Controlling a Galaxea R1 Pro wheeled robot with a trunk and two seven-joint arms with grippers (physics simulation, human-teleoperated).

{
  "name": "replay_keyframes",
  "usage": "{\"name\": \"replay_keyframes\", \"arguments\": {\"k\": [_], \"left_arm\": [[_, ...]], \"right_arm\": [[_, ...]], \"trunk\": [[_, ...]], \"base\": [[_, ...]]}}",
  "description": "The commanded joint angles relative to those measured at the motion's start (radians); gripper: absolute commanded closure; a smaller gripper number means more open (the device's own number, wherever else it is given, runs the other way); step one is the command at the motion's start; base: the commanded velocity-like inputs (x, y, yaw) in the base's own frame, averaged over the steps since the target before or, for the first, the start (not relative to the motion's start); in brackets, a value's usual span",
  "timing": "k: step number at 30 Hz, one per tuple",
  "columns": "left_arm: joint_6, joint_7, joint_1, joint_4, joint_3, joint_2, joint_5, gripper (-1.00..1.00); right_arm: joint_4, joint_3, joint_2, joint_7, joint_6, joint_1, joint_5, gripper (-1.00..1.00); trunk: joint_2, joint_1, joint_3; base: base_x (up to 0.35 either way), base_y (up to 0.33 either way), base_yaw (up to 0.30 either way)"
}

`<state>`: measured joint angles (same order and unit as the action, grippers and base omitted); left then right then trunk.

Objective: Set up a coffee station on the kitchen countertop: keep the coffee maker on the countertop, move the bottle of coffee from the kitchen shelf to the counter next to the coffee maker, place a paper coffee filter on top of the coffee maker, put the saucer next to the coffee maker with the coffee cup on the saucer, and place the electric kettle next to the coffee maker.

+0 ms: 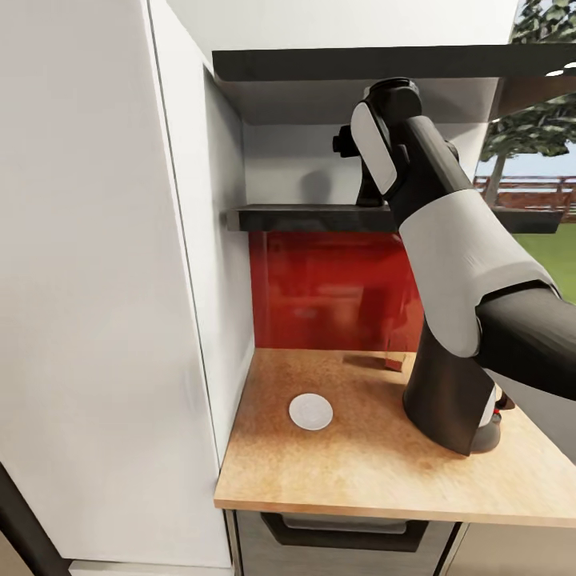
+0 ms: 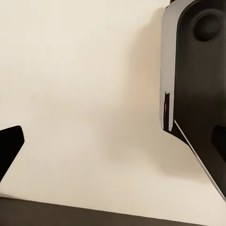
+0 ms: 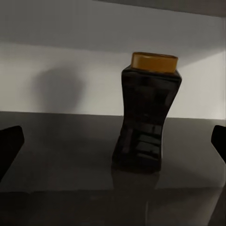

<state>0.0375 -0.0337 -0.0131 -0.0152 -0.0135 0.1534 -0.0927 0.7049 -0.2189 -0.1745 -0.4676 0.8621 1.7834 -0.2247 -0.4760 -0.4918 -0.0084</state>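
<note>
The bottle of coffee [image 3: 147, 113], a dark waisted jar with a yellow-gold lid, stands upright on the dark kitchen shelf [image 3: 56, 155]. My right gripper [image 3: 117, 139] is open just in front of it, with a dark fingertip at each edge of the right wrist view and nothing between them. From the head camera, my raised right arm [image 1: 416, 176] reaches to the shelf [image 1: 304, 218] and hides the bottle. The white saucer [image 1: 310, 411] lies flat on the tan countertop [image 1: 360, 472]. My left gripper [image 2: 115, 141] is open and faces a pale wall.
A tall white cabinet side [image 1: 104, 320] borders the counter on the left, with a red backsplash [image 1: 328, 288] behind. A second shelf board [image 1: 360, 62] runs above. A dark curved body with a grey base [image 1: 486, 436] sits at the counter's right, mostly behind my arm.
</note>
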Motion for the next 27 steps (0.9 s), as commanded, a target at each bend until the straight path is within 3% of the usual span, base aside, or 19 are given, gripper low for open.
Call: {"name": "replay_keyframes", "arguments": {"k": [1, 23, 27], "left_arm": [[0.004, -0.003, -0.001, -0.002, -0.002, 0.0, -0.01, -1.0], [0.004, -0.003, -0.001, -0.003, -0.002, -0.002, -0.009, -1.0], [0.004, -0.003, -0.001, -0.003, -0.002, -0.001, -0.009, -1.0]], "right_arm": [[0.0, -0.001, 0.0, -0.01, 0.001, 0.001, -0.01, -1.0], [-0.006, 0.005, 0.0, -0.015, 0.002, -0.016, -0.008, -1.0], [-0.007, 0.006, 0.0, -0.042, 0.001, -0.019, -0.009, -1.0]], "trunk": [[-0.001, 0.0, -0.001], [-0.001, 0.0, -0.001], [-0.001, 0.0, -0.001]], "base": [[0.001, 0.0, 0.0], [0.045, 0.0, 0.0], [0.122, 0.0, 0.0]]}}
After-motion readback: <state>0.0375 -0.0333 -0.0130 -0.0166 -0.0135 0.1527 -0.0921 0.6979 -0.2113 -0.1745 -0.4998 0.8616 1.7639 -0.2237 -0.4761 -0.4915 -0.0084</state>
